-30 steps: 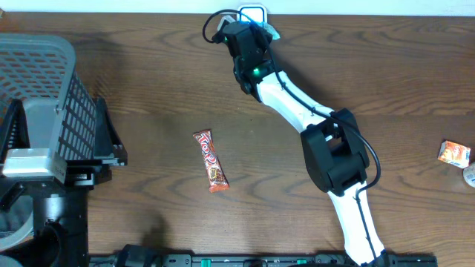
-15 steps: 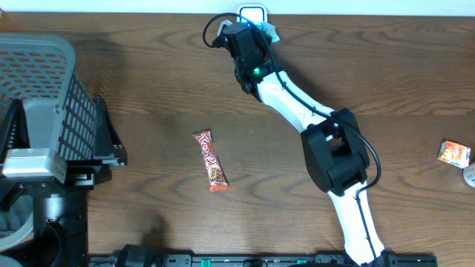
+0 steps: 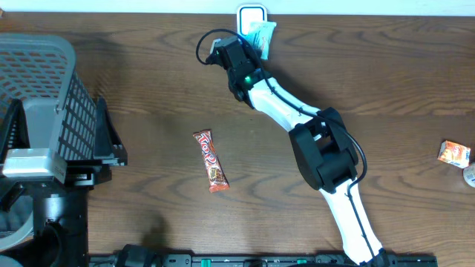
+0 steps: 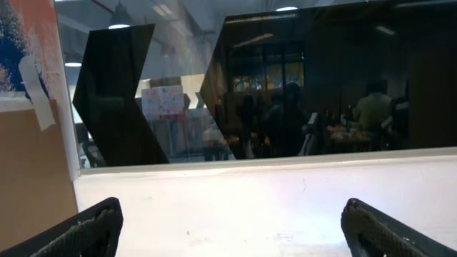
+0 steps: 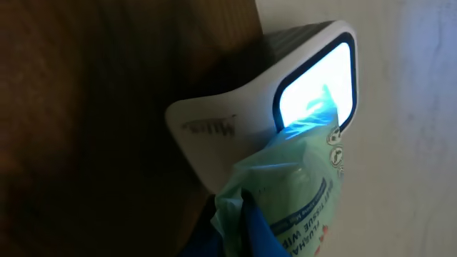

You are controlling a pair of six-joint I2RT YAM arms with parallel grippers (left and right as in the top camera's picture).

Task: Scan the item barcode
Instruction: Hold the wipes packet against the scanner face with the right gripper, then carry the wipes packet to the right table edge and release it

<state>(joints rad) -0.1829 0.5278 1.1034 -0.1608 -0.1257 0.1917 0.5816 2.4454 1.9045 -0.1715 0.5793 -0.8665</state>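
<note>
**Green packet up at the scanner**

My right gripper [image 5: 239, 223] is clamped on the crumpled end of a pale green, crinkly packet [image 5: 300, 178] that has small print and round marks along one edge. The packet's other end sits in front of the glowing window of the white scanner [image 5: 207, 121], at the table's far edge. My left gripper [image 4: 228, 232] is spread wide, holding nothing. A candy bar [image 3: 211, 161] lies mid-table, well apart.

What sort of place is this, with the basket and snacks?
Probably a mock shop checkout: a white barcode scanner with a lit window, a grey mesh shopping basket and a red wrapped chocolate bar sit on a dark wooden table.
</note>
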